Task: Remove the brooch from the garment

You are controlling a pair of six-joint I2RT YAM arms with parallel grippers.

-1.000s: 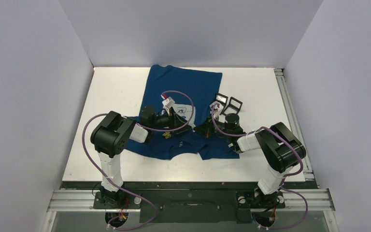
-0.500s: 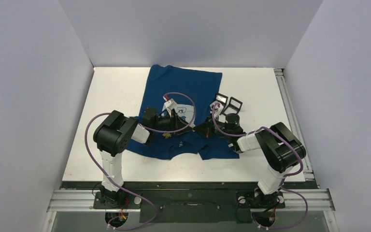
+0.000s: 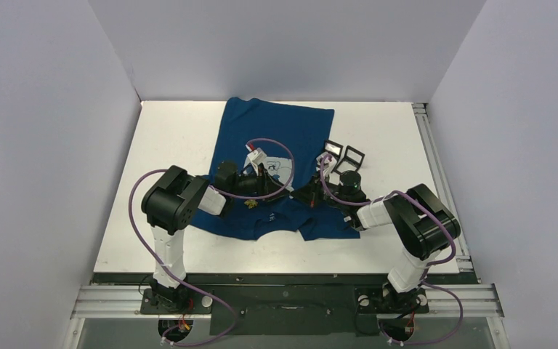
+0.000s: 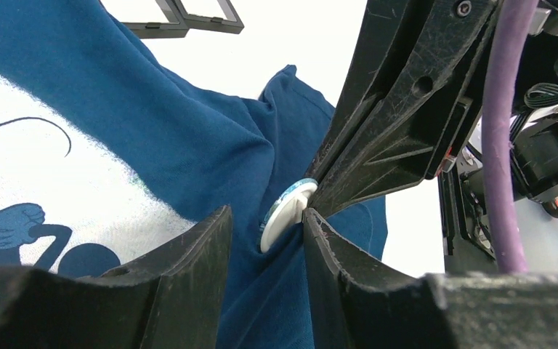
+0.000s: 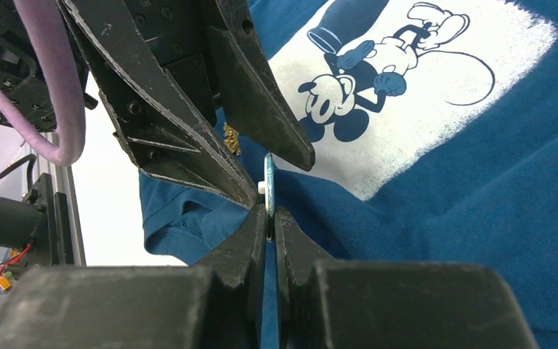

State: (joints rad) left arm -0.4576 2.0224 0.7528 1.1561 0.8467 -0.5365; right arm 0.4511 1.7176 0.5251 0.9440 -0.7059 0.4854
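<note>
Dark blue throughout on the garment (image 3: 276, 134), apart from a pale, whitish light-blue square print (image 4: 36, 182) with ragged, speckled edges, bearing a cartoon mouse in the same dark blue with white face and shoes. White on the back of the brooch (image 4: 285, 213), light blue along its rim. Matte black, scuffed grey at the edges, on the left gripper (image 4: 265, 218) and right gripper (image 5: 269, 211). Purple on the cables (image 4: 498, 145); black and white on the arm links (image 3: 163, 251). Glittery gold on a small ornament (image 5: 230, 138). Black on two small frames (image 3: 341, 154), white on the table (image 3: 174, 138), pale lavender-grey on the walls (image 3: 261, 43).
</note>
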